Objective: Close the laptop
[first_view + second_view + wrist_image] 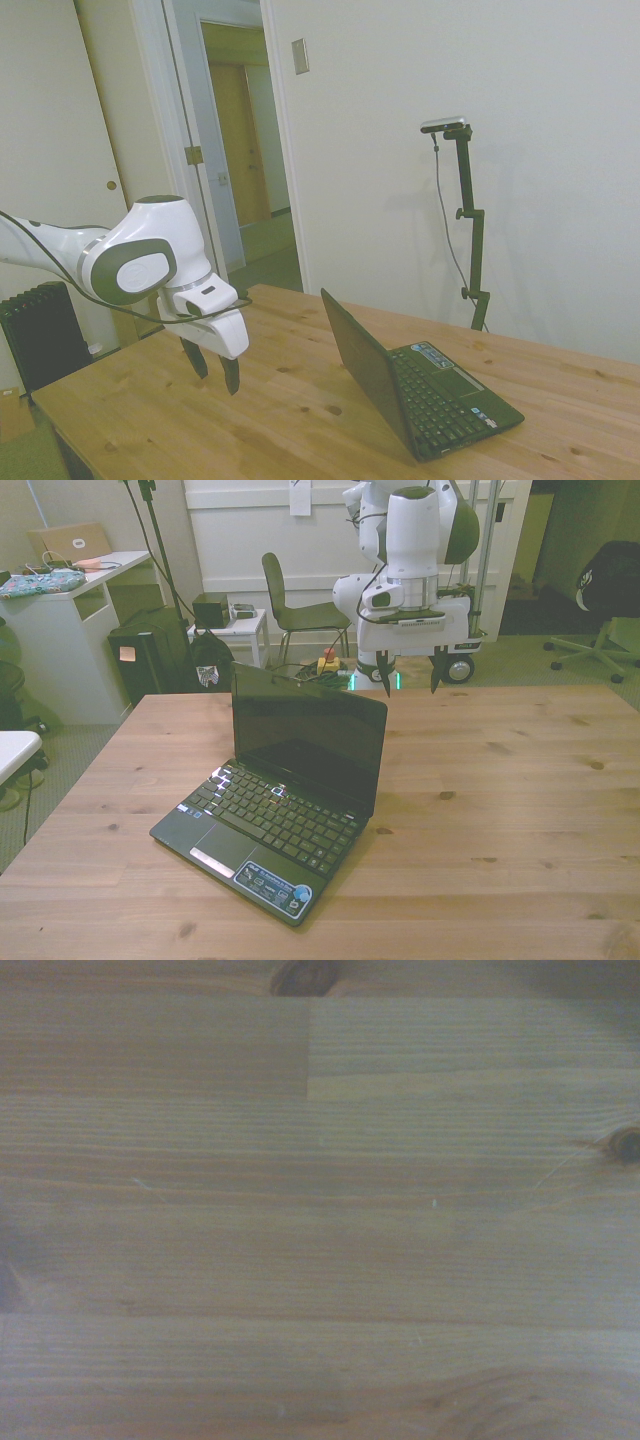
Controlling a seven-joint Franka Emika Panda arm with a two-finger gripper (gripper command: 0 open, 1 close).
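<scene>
Gripper (410, 683) fingers spread, hovering behind my small black laptop (283, 800), presumably staged to push its raised lid down.

Hidden in the side view: the laptop (420, 385) screen face, turned away behind the dark lid back. Cut off at that view's left edge: most of the white arm (60, 250). Too small to read in the front view: the stickers (268, 888) on the palm rest, and the key legends. Cropped by the front view's top edge: the upper arm. Partly masked behind the raised lid (305, 745): the far strip of table (520, 780). Seen in the wrist view: only soft, slightly blurred wood grain (320, 1220) with dark knots; neither laptop nor anything else in that patch.
</scene>
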